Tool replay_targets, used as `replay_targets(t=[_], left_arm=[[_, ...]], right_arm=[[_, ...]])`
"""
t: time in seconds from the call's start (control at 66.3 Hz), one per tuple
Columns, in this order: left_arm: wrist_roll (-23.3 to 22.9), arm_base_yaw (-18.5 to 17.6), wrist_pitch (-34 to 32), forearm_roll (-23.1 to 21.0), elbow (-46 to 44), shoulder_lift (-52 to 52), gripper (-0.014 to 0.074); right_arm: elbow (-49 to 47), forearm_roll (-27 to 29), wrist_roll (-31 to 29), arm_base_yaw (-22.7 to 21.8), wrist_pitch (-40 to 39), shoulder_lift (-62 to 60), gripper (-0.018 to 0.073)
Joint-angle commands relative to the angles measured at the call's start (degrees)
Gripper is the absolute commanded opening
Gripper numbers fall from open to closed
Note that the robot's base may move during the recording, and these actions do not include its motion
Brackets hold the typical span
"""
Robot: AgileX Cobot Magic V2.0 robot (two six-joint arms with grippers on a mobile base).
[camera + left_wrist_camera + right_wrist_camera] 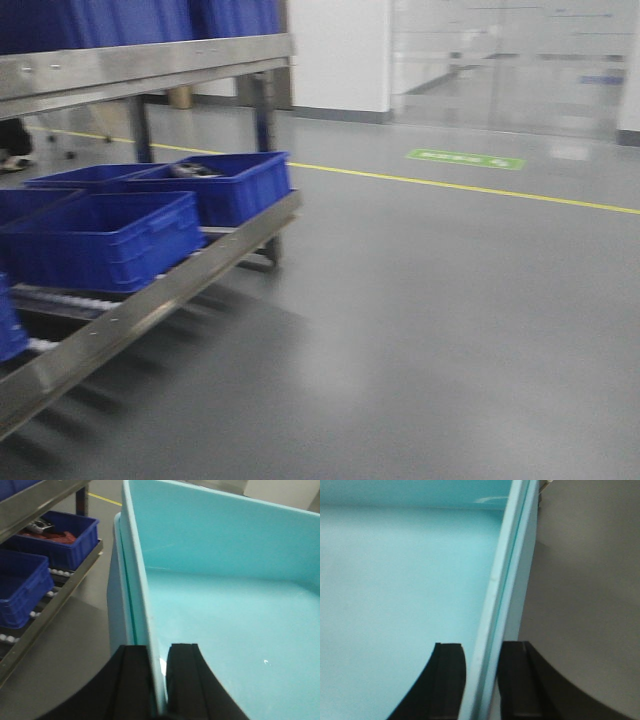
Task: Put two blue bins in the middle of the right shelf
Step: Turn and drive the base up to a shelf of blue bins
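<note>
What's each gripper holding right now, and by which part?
The stacked pale sky-blue plastic bins: left gripper clamps their left wall at the rim, right gripper their right wall.

Smeared rack, cropped bins, claws cut at the frame

The front view is blurred throughout: the rack (150, 300) runs off its left edge, the dark blue bins (120, 22) on its upper tier are cropped by the top edge, whatever lies in the far lower bin (195, 170) is a grey smudge, and the lettering on the green floor marking (465, 159) cannot be read. In the left wrist view the pale blue bins (225, 630) run past the top and right edges, and the outer bin (116, 605) shows only a strip of rim and wall (the inner one covers the rest). The left claw (158, 652) and right claw (481, 650) are cut by the bottom edges.
</note>
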Motion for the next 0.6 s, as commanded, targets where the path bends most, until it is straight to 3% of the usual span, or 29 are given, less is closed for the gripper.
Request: replay_targets(t=[0.0, 0.588], left_arm=[[0.9, -0.4, -3.8, -2.6, -0.9, -0.7, -0.0111], [0.9, -0.4, -3.8, -2.6, -0.9, -0.7, -0.0111]], right_arm=[[-0.9, 3.3, -1.3, 0.3, -5.3, -1.0, -0.0153], [-0.9, 3.3, -1.3, 0.3, -5.3, -1.0, -0.0153]])
